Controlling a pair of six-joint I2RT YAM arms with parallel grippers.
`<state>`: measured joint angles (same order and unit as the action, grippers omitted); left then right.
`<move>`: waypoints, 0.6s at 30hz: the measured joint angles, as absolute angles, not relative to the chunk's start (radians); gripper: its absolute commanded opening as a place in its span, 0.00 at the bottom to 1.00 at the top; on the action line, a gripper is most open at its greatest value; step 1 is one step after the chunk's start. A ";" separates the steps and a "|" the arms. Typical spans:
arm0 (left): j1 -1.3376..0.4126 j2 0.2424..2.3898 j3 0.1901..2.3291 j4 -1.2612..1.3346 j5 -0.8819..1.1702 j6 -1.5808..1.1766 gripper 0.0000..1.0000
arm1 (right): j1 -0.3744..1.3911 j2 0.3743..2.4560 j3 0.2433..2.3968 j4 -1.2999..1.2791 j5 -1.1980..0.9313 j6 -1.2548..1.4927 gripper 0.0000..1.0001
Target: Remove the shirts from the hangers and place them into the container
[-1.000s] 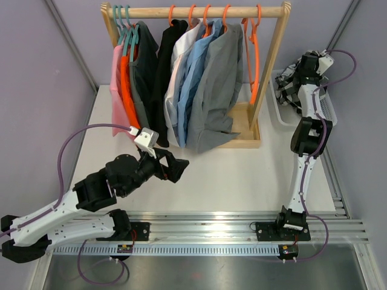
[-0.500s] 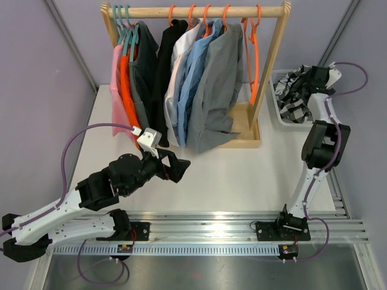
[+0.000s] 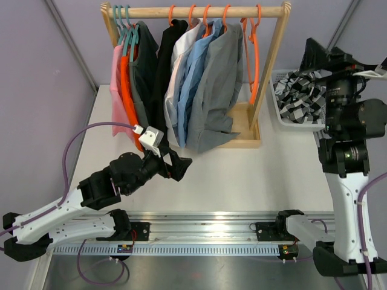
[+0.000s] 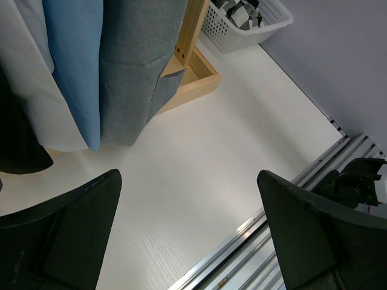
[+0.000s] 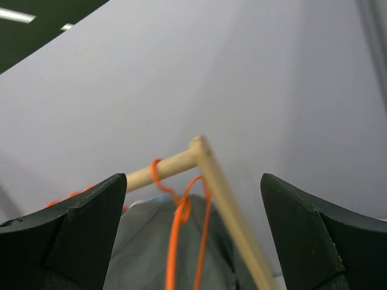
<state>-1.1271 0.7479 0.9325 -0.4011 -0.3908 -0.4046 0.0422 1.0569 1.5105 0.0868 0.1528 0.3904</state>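
A wooden clothes rack [image 3: 193, 11] stands at the far side of a white tabletop [image 3: 242, 175], seen from above.

Seven shirts hang on the rack's rod. From its left end they are pink [image 3: 116, 84], orange [image 3: 127, 90], dark grey [image 3: 144, 72], black [image 3: 163, 66], white [image 3: 175, 90], light blue [image 3: 192, 84] and plain grey [image 3: 217, 84]. The three at the left end hang on teal hangers [image 3: 123, 18]. The other four hang on orange hangers [image 3: 207, 15]. At the rack's right end hang bare orange hangers [image 3: 256, 66], two as far as can be told.

Just right of the rack's right post sits one white latticed laundry basket [image 3: 282, 115]. One black-and-white plaid shirt [image 3: 299, 96] lies crumpled inside it.

Two robot arms rise from an aluminium rail [image 3: 205, 220] on the near side of the rack. The left hand [image 4: 190, 235] hovers low in front of the rack, near the hems of the white and light blue shirts. Its fingers are spread wide and grip nothing. A purple cable [image 3: 78, 136] loops along this arm.

The right hand [image 5: 193, 235] is raised high to the right of the rack, over the basket, and its arm hides the basket's right side. Its fingers are also spread wide and empty. Its camera looks at the rack's upper right corner and the bare hangers there.
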 measured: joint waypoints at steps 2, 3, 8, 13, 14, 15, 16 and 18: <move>-1.127 0.748 0.934 -0.400 -0.391 -0.399 0.99 | 0.093 0.998 1.485 0.046 0.094 0.378 0.99; -1.127 0.748 0.934 -0.398 -0.391 -0.397 0.99 | 0.104 0.987 1.482 0.024 0.067 0.377 0.99; -1.127 0.748 0.935 -0.393 -0.391 -0.391 0.99 | 0.166 0.992 1.492 -0.142 -0.160 0.381 1.00; -1.127 0.748 0.936 -0.385 -0.391 -0.388 0.99 | 0.305 1.051 1.531 -0.282 -0.286 0.380 0.99; -1.127 0.748 0.936 -0.382 -0.391 -0.388 0.99 | 0.343 1.076 1.559 -0.312 -0.287 0.367 0.99; -1.127 0.748 0.937 -0.379 -0.391 -0.387 0.99 | 0.393 1.103 1.591 -0.339 -0.281 0.353 0.99; -1.127 0.749 0.939 -0.379 -0.391 -0.385 0.99 | 0.452 1.134 1.624 -0.368 -0.262 0.335 0.99; -1.127 0.750 0.942 -0.372 -0.391 -0.384 0.99 | 0.568 1.192 1.678 -0.411 -0.216 0.297 0.99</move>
<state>-1.1271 0.7502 0.9424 -0.3721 -0.3908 -0.3843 0.5682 1.1915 1.6779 -0.4110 -0.2161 0.2974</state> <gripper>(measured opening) 0.987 0.993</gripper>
